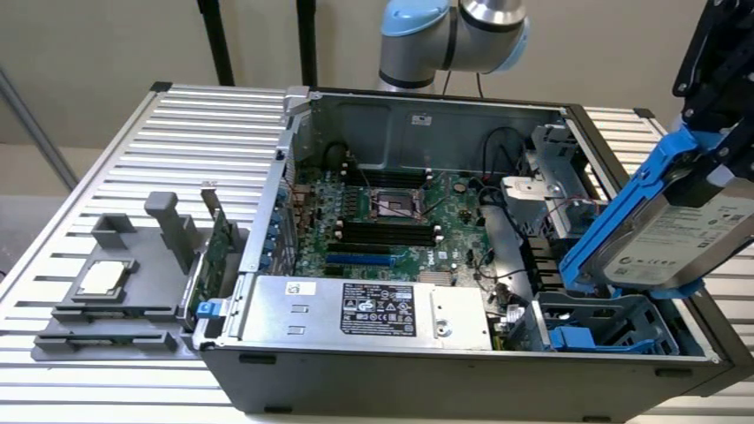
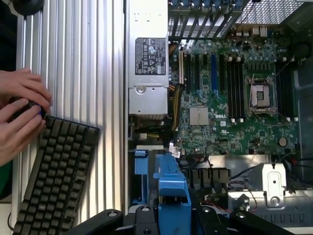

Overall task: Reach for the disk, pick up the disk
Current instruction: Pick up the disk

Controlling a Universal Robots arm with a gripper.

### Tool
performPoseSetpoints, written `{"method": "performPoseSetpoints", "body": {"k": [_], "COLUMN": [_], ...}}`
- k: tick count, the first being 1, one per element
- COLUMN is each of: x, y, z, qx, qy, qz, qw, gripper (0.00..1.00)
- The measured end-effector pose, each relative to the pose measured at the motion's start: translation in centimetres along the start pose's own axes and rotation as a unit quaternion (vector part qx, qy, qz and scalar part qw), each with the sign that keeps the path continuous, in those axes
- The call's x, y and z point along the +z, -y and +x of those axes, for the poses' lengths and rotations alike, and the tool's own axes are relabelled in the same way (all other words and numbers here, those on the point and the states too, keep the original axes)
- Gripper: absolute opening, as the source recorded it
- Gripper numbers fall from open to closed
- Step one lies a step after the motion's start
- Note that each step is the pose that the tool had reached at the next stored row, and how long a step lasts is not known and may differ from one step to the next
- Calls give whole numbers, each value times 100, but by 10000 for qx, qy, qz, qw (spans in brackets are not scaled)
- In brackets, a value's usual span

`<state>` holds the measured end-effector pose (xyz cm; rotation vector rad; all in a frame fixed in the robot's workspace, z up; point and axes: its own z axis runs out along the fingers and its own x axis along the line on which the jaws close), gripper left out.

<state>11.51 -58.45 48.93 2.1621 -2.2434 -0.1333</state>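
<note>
The disk (image 1: 683, 231), a silver-grey hard drive with a white label in a bright blue carrier, hangs tilted above the front corner of the open computer case at the exterior view's right. My black gripper (image 1: 714, 141) comes down from above and is shut on the disk's upper end. The disk is clear of the blue drive bay (image 1: 603, 329) below it. In the wrist view the blue carrier (image 2: 171, 188) sticks out edge-on between my gripper's (image 2: 171, 218) black fingers (image 2: 142, 218), over the case's drive area.
The open case (image 1: 471, 371) holds a green motherboard (image 1: 389, 221) and a silver box with a black label (image 1: 365, 309). A grey fixture with a small square chip (image 1: 104, 276) sits at the exterior view's left. A person's hands (image 2: 19, 112) and a keyboard (image 2: 54, 176) lie beside the case.
</note>
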Motion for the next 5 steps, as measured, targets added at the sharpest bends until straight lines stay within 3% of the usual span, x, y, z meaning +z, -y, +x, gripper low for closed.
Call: {"method": "performPoseSetpoints", "body": {"k": [5], "x": [1], "y": [0], "z": [1], "qx": [0], "qy": [0], "qz": [0], "qw": [10000], "gripper": [33]}}
